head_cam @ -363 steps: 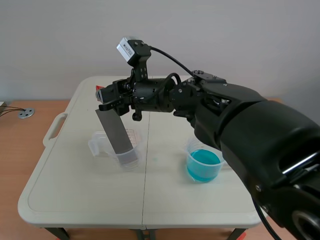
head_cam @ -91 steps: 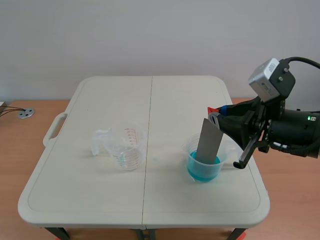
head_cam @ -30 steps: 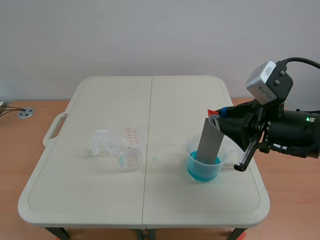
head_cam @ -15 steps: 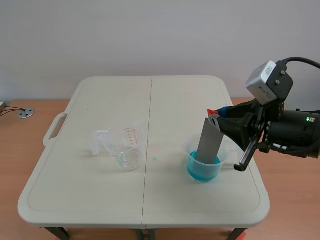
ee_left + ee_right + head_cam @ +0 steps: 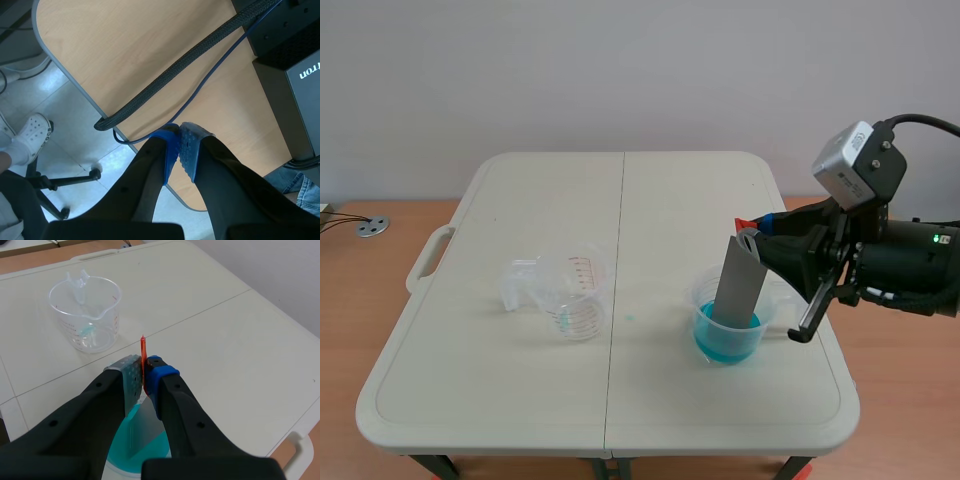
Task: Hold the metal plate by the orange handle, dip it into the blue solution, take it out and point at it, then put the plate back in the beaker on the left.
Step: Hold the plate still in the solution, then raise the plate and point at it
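Scene: my right pincer (image 5: pixel 756 228) is clamped on the small orange handle (image 5: pixel 744 223) atop the flat grey metal plate (image 5: pixel 738 285). The plate's lower end sits in the clear beaker of blue solution (image 5: pixel 727 335) on the cream tabletop (image 5: pixel 650 200). The empty clear measuring beaker (image 5: pixel 572 295) is well apart, to the left.

Left wrist: left pincer (image 5: pixel 180 147) closed on nothing, blue pads meeting, above a black braided cable (image 5: pixel 190 60).

Right wrist: pinch on the handle confirmed.

Plate looks thin, stiff and light. The wet end is probably slick, so I'd grip the handle only and lift straight, or the beaker may tip.
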`<state>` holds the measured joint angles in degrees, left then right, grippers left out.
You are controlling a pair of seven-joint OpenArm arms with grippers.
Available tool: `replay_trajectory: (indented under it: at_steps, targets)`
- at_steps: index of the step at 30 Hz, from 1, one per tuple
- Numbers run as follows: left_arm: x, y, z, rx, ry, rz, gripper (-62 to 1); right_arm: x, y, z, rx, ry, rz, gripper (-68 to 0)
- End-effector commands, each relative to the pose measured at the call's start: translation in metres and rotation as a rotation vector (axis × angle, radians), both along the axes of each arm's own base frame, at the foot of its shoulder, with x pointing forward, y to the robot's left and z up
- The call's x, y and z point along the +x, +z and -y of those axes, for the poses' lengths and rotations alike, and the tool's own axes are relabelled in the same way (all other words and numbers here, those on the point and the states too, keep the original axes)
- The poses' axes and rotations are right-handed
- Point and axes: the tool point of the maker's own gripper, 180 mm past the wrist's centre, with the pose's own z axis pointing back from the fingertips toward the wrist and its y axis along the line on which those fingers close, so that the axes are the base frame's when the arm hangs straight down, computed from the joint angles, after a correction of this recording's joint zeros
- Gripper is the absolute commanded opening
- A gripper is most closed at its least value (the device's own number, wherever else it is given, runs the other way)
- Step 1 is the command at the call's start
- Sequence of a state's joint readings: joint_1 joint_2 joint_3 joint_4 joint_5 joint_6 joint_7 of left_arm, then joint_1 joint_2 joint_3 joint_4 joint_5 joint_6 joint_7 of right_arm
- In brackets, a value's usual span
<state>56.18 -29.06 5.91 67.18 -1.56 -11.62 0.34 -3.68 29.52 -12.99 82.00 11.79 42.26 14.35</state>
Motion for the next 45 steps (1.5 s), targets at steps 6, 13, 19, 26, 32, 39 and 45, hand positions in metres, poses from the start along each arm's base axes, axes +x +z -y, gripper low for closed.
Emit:
replay_trajectory:
  at_steps: [6,13,19,26,32,39,45]
  targets:
    - [0.004,0.002,0.001,-0.007,-0.004,0.012,-59.4,0.002,0.008,0.000,0.017,0.010,0.023,-66.3]
    - [0.005,0.002,0.001,-0.007,-0.004,0.014,-59.4,-0.003,0.023,0.004,0.050,0.013,0.067,-66.2]
    - [0.007,0.001,0.001,-0.007,-0.004,0.018,-59.4,-0.011,0.037,0.000,0.057,0.027,0.106,-66.2]
    - [0.007,0.001,0.001,-0.008,-0.004,0.018,-59.4,-0.012,0.057,-0.001,0.060,0.033,0.163,-66.2]
    - [0.014,0.000,0.001,-0.006,-0.004,0.032,-59.4,-0.009,0.072,0.001,0.058,0.029,0.210,-66.2]
    - [0.039,-0.004,-0.013,0.035,-0.024,0.058,-59.4,-0.008,0.090,0.001,0.056,0.028,0.266,-66.2]
    - [0.078,0.004,-0.047,0.097,0.011,0.142,-59.4,-0.010,0.105,-0.001,0.055,0.038,0.314,-66.2]
